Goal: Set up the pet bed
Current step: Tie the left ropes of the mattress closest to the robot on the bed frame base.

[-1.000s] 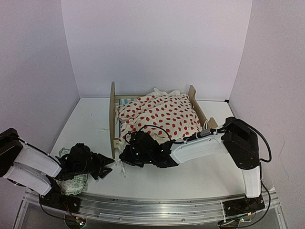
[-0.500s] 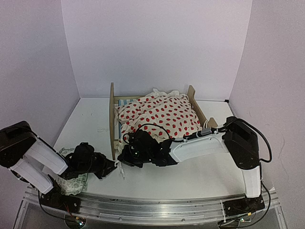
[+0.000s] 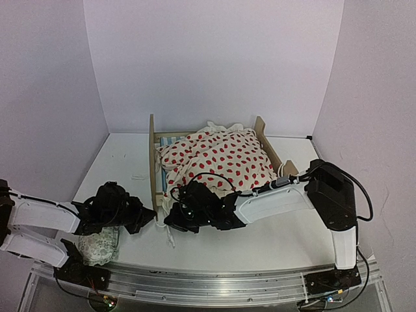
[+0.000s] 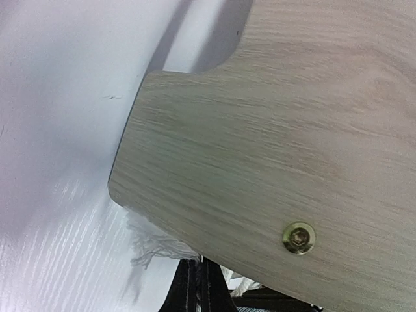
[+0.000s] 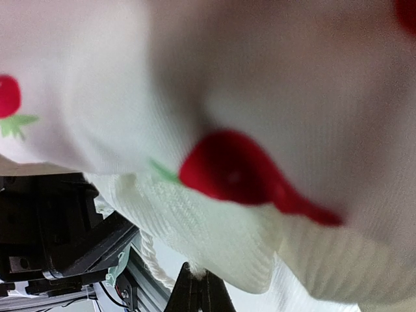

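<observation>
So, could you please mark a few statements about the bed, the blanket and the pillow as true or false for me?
1. The cream blanket with red dots lies heaped on the light plywood bed frame. True.
2. The small pale green-patterned pillow sits on the bed. False: it lies on the white table, near the front left corner.
3. The blue-and-white striped mattress is fully uncovered. False: only a strip shows by the headboard.
4. The right arm's fingers are at the blanket's near edge. True.
5. A brass-coloured hex bolt sits in the plywood panel seen in the left wrist view. True.
</observation>
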Motion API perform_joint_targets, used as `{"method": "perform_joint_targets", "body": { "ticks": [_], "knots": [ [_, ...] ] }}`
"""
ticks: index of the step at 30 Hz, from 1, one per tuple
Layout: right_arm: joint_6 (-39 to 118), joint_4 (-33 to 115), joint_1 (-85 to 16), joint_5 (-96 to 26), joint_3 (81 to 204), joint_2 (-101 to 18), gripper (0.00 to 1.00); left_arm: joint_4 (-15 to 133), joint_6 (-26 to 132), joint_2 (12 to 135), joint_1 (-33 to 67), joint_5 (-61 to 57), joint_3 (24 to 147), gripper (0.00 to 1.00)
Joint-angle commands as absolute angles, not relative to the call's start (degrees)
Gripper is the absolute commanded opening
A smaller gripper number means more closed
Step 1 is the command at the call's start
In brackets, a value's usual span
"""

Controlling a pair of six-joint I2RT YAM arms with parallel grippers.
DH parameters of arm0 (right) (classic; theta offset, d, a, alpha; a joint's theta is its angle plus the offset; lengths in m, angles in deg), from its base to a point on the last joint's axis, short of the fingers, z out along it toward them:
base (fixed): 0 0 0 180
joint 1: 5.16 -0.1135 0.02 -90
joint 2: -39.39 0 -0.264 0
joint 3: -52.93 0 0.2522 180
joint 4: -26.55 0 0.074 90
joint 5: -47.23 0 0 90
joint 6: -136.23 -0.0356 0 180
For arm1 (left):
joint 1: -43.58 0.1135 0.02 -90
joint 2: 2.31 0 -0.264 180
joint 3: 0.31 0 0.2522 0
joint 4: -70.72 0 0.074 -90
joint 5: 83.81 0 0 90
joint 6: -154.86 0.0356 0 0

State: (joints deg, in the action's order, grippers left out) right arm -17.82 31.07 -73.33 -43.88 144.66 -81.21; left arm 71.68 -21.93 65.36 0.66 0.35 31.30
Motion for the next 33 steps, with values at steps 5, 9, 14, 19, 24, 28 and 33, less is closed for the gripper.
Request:
{"method": "perform_joint_targets", "body": {
  "ticks": [5,9,14,19,24,28,33],
  "knots": [
    [-16.88,34.18,-74.24,-37.65,145.87,-82.57,0.00,67.54,-6.12,64.70,0.69,-0.92,37.61,0.00],
    [-16.01,33.82,-74.24,-36.37,146.28,-82.93,0.00,68.57,-1.06,66.19,0.69,-3.89,40.42,0.00],
    [-15.55,33.45,-74.25,-35.91,146.55,-83.28,0.00,67.86,3.31,70.19,0.69,-9.05,44.45,0.00],
    [-15.17,33.13,-74.33,-35.68,146.91,-83.52,0.00,64.68,6.90,72.73,0.67,-11.05,47.07,0.00],
    [-14.57,33.01,-74.33,-36.17,146.77,-83.17,0.00,58.23,9.44,73.17,0.64,-8.17,49.48,0.00],
    [-13.77,32.79,-74.33,-35.52,146.58,-82.62,0.00,58.21,10.24,73.16,0.69,-7.14,49.01,0.00],
    [-12.67,32.33,-74.33,-34.61,145.34,-81.05,0.00,54.95,10.83,76.40,0.68,-4.98,51.48,0.00]
  ]
}}
